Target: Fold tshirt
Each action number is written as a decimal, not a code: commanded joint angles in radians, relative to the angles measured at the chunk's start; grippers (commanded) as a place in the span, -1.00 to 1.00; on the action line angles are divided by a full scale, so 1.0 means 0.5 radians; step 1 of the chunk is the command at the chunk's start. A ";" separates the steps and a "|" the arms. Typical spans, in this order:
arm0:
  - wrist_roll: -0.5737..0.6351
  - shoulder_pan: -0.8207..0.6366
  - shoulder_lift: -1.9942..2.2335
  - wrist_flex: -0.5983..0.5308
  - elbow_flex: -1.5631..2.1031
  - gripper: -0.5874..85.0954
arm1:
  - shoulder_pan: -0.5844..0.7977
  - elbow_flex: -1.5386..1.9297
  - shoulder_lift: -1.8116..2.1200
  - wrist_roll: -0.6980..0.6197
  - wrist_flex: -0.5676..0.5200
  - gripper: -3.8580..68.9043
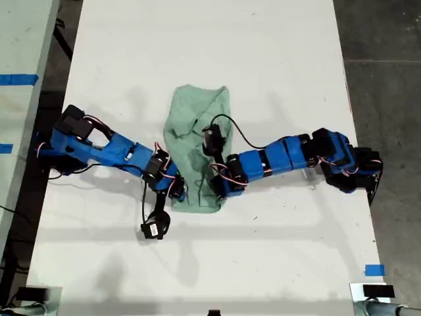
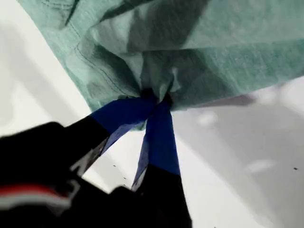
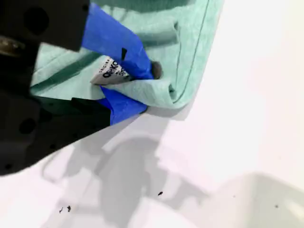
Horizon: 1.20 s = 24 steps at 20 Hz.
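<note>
The tshirt (image 1: 195, 148) lies on the table (image 1: 276, 59), near the middle of the exterior view, long axis running from the far side toward the near side. Two arms reach in over the table, one from the exterior view's left, one from its right. Their ends meet the tshirt at its near edge, one at each near corner. My first gripper (image 2: 154, 97) is pinched onto a bunched bit of the tshirt's edge. My second gripper (image 3: 142, 88) is clamped on a folded corner, with the table just beside it (which arm carries which gripper: cannot tell).
</note>
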 commanded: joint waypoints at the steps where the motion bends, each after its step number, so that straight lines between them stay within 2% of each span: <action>1: -0.043 0.025 0.095 0.043 -0.147 -0.98 | -0.028 -0.160 0.110 -0.031 -0.034 -0.93; 5: -0.175 0.129 0.356 0.172 -0.178 -0.98 | -0.120 -0.160 0.368 -0.034 0.052 -0.93; 10: -0.218 0.316 0.512 0.172 -0.307 -0.98 | -0.242 -0.206 0.577 -0.015 0.064 -0.93; 14: -0.227 0.301 0.657 0.264 -0.319 -0.98 | -0.178 -0.215 0.632 -0.117 0.092 -0.93; 19: 0.080 -0.150 0.936 0.549 -0.178 -0.98 | 0.242 -0.215 0.795 -0.503 0.153 -0.93; 24: 0.635 -0.874 1.172 0.460 0.080 -0.98 | 0.703 -0.209 0.813 -0.838 0.212 -0.93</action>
